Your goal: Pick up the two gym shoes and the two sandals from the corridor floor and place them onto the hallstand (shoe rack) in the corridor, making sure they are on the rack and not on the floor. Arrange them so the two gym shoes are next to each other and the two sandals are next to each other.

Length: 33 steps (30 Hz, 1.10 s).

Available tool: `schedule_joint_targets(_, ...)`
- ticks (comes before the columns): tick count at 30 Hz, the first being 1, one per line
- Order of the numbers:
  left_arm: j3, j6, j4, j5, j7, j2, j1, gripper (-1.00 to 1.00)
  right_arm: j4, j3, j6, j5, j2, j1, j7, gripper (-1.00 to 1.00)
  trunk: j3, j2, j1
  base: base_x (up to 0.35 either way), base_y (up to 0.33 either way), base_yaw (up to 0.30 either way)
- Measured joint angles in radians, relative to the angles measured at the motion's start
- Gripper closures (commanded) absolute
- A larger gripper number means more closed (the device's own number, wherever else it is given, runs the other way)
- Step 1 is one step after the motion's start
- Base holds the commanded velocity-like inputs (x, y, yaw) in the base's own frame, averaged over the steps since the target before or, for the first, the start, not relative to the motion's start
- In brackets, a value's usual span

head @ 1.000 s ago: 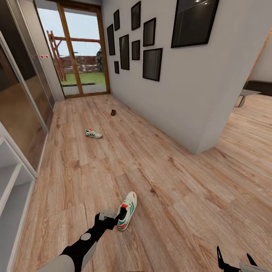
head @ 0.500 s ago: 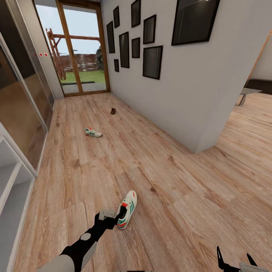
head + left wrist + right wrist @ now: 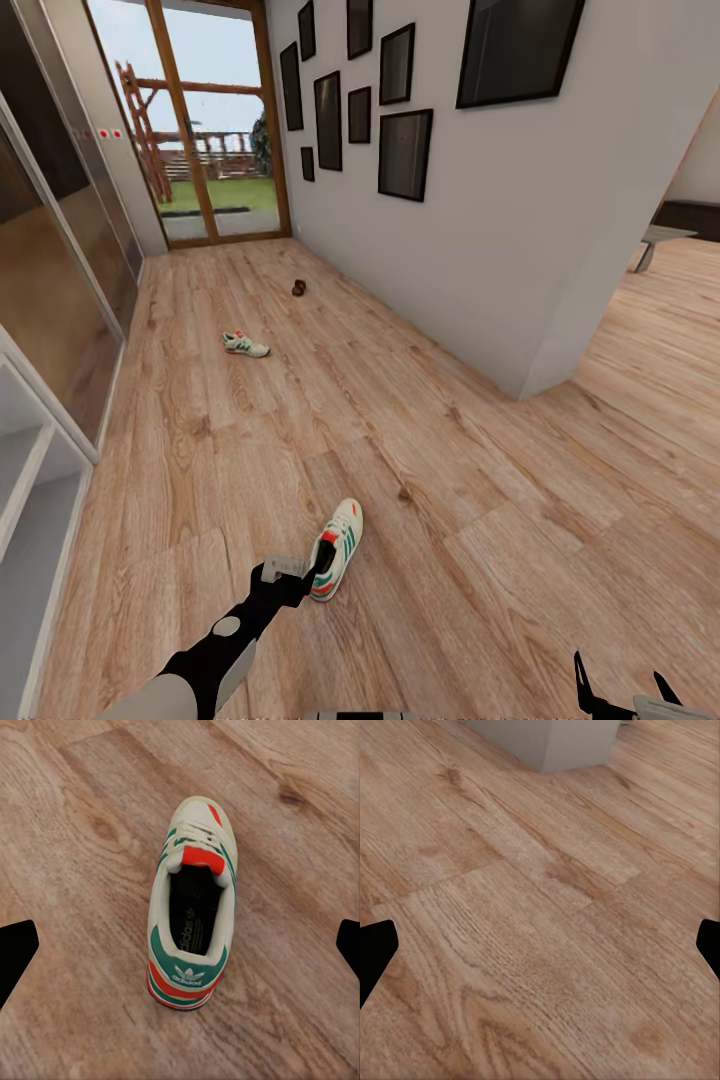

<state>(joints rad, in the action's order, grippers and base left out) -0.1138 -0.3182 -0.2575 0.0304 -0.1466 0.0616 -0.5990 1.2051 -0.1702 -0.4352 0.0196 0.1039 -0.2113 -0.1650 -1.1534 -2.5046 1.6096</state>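
One gym shoe (image 3: pixel 337 548) lies on the corridor floor (image 3: pixel 420 440) close in front of me, cream-white with green stripes and an orange-red heel. My left gripper (image 3: pixel 313 574) hovers at its heel, open. In the left wrist view the shoe (image 3: pixel 191 915) sits centred between the spread black fingertips (image 3: pixel 15 952), which do not touch it. The second gym shoe (image 3: pixel 245 345) lies farther down the corridor. A small dark brown sandal (image 3: pixel 299 289) rests beyond it near the wall. My right gripper (image 3: pixel 622 692) is open, low at the right over bare planks (image 3: pixel 532 930).
The pale grey hallstand (image 3: pixel 30 480) runs along the left edge with open shelves. A white wall with black frames (image 3: pixel 405 155) ends in a corner (image 3: pixel 530 390) on the right. A glass door (image 3: pixel 210 130) closes the corridor's far end.
The whole head view has shifted a little, so the camera moved. The left gripper stays at the near shoe's heel, and the shoes lie where they were.
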Motion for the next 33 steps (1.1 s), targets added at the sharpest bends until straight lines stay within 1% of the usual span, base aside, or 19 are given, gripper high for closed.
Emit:
schedule_joint_targets(15, -0.001, 0.000, 0.000, 0.001, -0.003, -0.001, 0.000, -1.00, 0.001, -0.001, 0.000, 0.002, 0.000, 0.000, -0.001, -1.00, -0.008, 0.000, 0.000, 0.000, 0.000, 0.000)
schedule_joint_targets(25, -0.005, -0.005, 0.000, 0.002, -0.034, -0.004, 0.000, -1.00, 0.001, -0.001, 0.000, 0.001, 0.000, 0.000, -0.002, -1.00, -0.009, 0.000, 0.000, 0.000, 0.000, 0.000)
schedule_joint_targets(28, -0.005, -0.016, 0.000, 0.002, -0.045, -0.005, 0.000, -1.00, 0.001, -0.001, 0.000, 0.001, 0.000, 0.000, -0.002, -1.00, -0.010, 0.000, 0.000, 0.000, 0.000, 0.000)
schedule_joint_targets(33, -0.007, -0.053, 0.001, 0.003, -0.057, -0.005, 0.001, -1.00, 0.001, -0.001, 0.000, 0.001, -0.001, 0.000, -0.003, -1.00, -0.010, 0.000, 0.000, 0.000, 0.000, 0.000)
